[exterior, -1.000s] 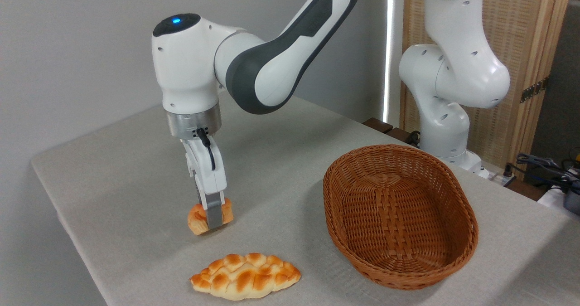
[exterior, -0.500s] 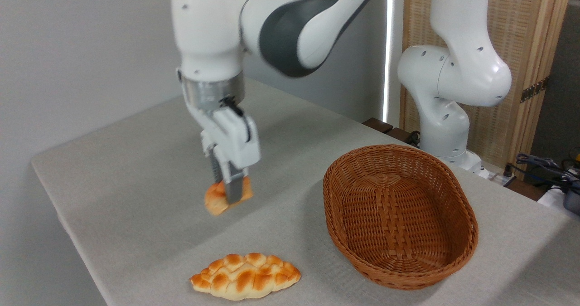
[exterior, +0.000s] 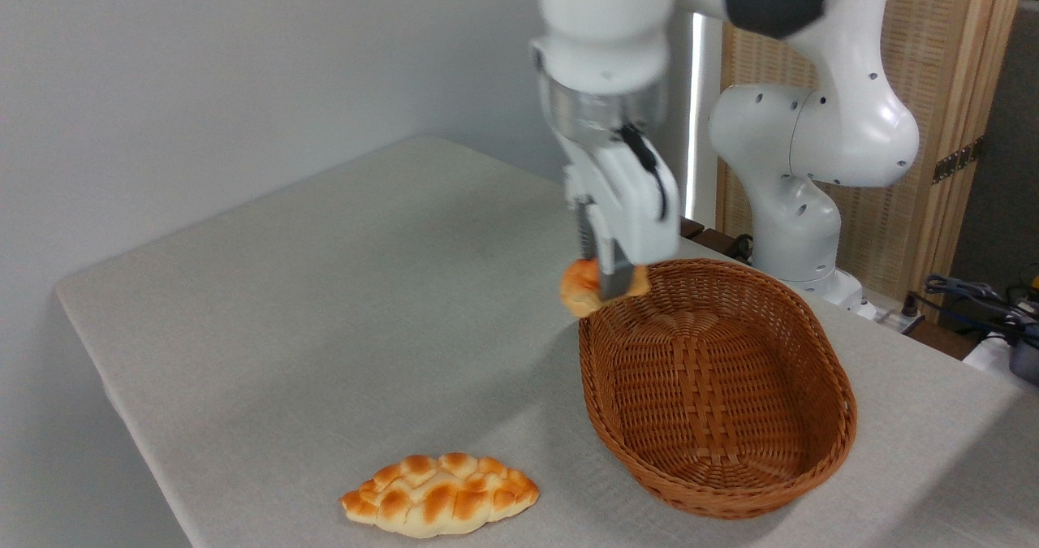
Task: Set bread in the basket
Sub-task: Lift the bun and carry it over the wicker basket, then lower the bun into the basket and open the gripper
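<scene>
Wicker basket (exterior: 812,459) rim under pincer-held (exterior: 614,286) bread (exterior: 579,286).

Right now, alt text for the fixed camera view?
The gripper holds a small round bun in the air at the far left rim of an empty oval wicker basket. A braided loaf lies on the grey table near the front edge.

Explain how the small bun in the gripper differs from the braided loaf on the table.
The bread is small and round; the braided loaf is longer and flat, with pointed ends. The bread hangs in the air, pinched by the gripper at the far-left rim of the basket; the braided loaf lies free on the table, left of the basket. Both have a golden-orange crust.
</scene>
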Robot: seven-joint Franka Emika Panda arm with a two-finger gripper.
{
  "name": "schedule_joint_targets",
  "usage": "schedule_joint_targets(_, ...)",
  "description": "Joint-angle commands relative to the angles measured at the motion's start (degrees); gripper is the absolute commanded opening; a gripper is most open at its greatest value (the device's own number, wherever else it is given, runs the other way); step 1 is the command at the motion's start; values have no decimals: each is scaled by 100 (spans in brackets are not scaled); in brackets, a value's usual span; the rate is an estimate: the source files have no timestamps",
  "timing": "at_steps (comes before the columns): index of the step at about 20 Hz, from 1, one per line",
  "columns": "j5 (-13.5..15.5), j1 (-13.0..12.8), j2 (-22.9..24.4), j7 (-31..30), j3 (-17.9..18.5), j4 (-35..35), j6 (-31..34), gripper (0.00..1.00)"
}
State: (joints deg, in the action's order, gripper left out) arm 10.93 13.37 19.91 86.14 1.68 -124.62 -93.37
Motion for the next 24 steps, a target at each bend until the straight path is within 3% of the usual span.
schedule_joint_targets(1,67,-106,355,684,219,-738,3,46)
schedule_joint_targets(5,58,-185,347,755,219,-1081,21,57)
schedule_joint_targets(10,67,-352,224,720,219,-1284,12,100)
schedule_joint_targets(14,15,-352,232,755,228,-1275,12,100)
schedule_joint_targets(17,-328,-352,232,764,228,-1266,12,100)
schedule_joint_targets(24,-460,-335,268,685,237,-925,30,100)
